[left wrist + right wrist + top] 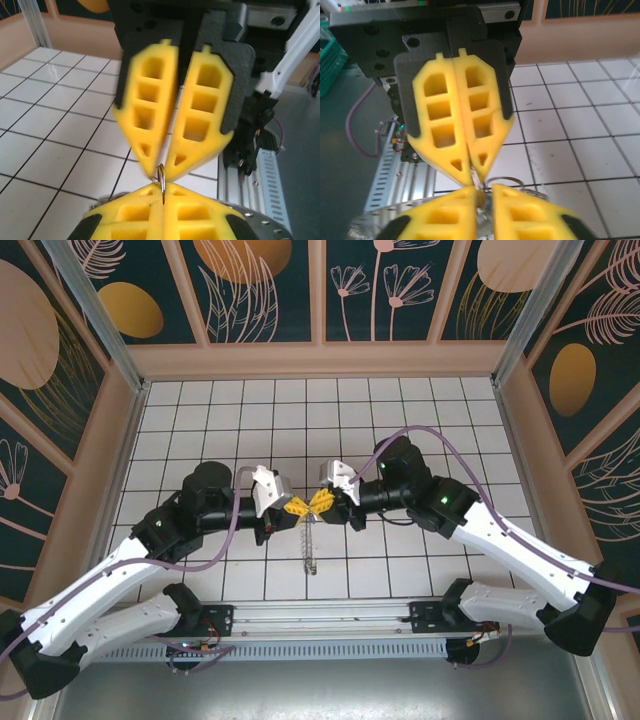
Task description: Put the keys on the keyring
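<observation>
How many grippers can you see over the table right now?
2. The left gripper reaches in from the left, shut on the keyring. The right gripper faces it from the right, jaws slightly apart, tips almost meeting the left one's.

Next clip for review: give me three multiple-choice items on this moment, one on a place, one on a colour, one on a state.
1. In the top view, where do the left gripper and the right gripper come together?
A) at the back wall
B) tip to tip over the middle of the tiled floor
C) over the left side wall

2. What colour are the gripper fingers?
A) yellow
B) red
C) white

3. How does the left gripper stand?
A) wide open, nothing near it
B) open around a cup
C) shut on a thin wire ring

Answers:
1. B, the two tips nearly meet mid-floor in the top view.
2. A, both wrist views show yellow fingers.
3. C, the right wrist view shows its fingers pressed together with the ring pinched at their tips.
</observation>
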Robot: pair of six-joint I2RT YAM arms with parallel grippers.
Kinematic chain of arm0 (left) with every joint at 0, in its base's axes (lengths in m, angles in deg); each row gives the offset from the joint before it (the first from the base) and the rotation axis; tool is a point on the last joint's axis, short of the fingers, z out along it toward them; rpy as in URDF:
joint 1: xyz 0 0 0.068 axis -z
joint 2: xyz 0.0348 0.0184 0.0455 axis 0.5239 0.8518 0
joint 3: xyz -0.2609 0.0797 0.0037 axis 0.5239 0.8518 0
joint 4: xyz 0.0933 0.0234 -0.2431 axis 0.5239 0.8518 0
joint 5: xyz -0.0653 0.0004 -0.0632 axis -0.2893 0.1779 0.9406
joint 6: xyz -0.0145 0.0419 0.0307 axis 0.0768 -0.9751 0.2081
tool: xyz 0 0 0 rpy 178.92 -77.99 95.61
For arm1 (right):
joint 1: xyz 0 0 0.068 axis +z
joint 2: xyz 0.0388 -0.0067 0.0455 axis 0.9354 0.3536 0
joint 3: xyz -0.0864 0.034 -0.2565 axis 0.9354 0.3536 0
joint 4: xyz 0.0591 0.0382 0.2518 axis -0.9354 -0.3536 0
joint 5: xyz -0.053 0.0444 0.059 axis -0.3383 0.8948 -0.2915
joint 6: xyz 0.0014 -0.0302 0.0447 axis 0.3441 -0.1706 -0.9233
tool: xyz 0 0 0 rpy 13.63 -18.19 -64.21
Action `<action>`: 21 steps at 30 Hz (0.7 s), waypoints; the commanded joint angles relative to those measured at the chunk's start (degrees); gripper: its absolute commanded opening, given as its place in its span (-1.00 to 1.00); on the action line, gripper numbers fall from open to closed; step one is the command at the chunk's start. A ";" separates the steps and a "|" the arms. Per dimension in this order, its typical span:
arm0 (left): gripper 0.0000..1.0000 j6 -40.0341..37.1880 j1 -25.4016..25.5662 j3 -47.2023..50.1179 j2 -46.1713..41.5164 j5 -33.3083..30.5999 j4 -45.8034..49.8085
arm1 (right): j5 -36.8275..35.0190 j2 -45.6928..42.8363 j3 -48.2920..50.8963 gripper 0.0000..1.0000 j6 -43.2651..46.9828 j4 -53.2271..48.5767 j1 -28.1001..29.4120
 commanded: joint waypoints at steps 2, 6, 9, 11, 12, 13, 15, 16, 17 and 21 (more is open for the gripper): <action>-1.00 5.56 0.21 3.36 -3.73 3.07 -13.72 | 5.10 -3.25 3.93 -0.53 -3.13 7.13 0.48; -1.00 8.78 0.23 5.98 -4.81 5.28 -21.21 | 7.14 -4.35 5.94 -0.52 -5.38 11.56 0.48; -1.00 10.51 0.22 7.17 -4.61 6.67 -24.58 | 7.77 -4.84 6.50 -0.51 -5.91 13.39 0.48; -1.00 10.88 0.27 7.78 -4.52 7.03 -25.35 | 7.74 -5.09 7.28 -0.49 -6.72 15.34 0.48; -1.00 11.14 0.25 8.18 -4.52 7.21 -26.01 | 7.77 -5.09 7.64 -0.48 -7.13 16.31 0.40; -1.00 11.40 0.27 8.53 -4.61 7.41 -26.49 | 7.92 -5.14 7.88 -0.48 -7.40 17.05 0.39; -1.00 12.06 0.27 9.34 -4.79 7.75 -27.73 | 8.65 -5.10 8.63 -0.48 -8.46 18.97 0.30; -1.00 12.36 0.26 9.65 -4.74 7.92 -28.20 | 9.09 -4.96 8.69 -0.48 -8.72 19.52 0.30; -1.00 12.55 0.25 10.01 -4.77 8.02 -28.74 | 9.33 -4.77 8.69 -0.49 -8.96 20.11 0.30; -1.00 13.01 0.26 10.50 -4.61 8.46 -30.08 | 9.70 -4.47 8.73 -0.62 -8.96 20.77 0.23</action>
